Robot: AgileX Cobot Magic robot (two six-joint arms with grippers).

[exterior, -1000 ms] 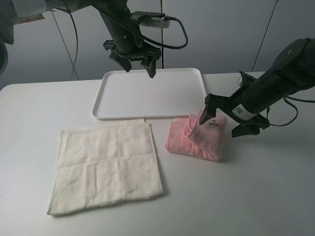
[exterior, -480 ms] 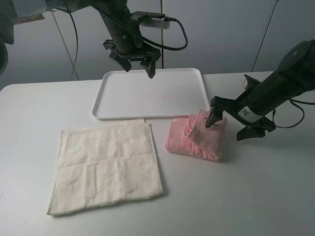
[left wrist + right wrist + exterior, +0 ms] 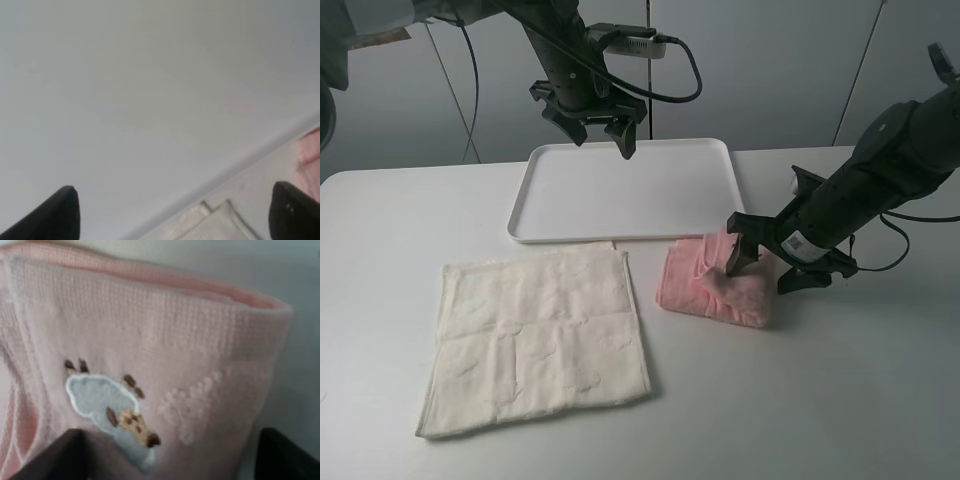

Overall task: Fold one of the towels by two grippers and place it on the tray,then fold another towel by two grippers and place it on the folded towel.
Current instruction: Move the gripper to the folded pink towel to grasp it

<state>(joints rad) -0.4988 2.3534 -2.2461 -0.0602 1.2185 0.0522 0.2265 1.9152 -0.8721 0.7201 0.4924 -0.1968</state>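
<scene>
Two towels — a pink towel (image 3: 695, 285), a cream-white towel (image 3: 535, 335) — one tray (image 3: 620, 190), two arms: left arm (image 3: 560, 50), right arm (image 3: 890, 160)

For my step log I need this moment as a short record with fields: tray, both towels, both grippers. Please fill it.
tray: white, nothing on it
pink towel: folded, on the table beside the tray's near right corner, not on the tray
cream-white towel: lying flat on the table, folded once
left gripper: open, above the tray's far edge, holding nothing
right gripper: one finger on each side of the pink towel's right end; whether it pinches, cannot tell
</scene>
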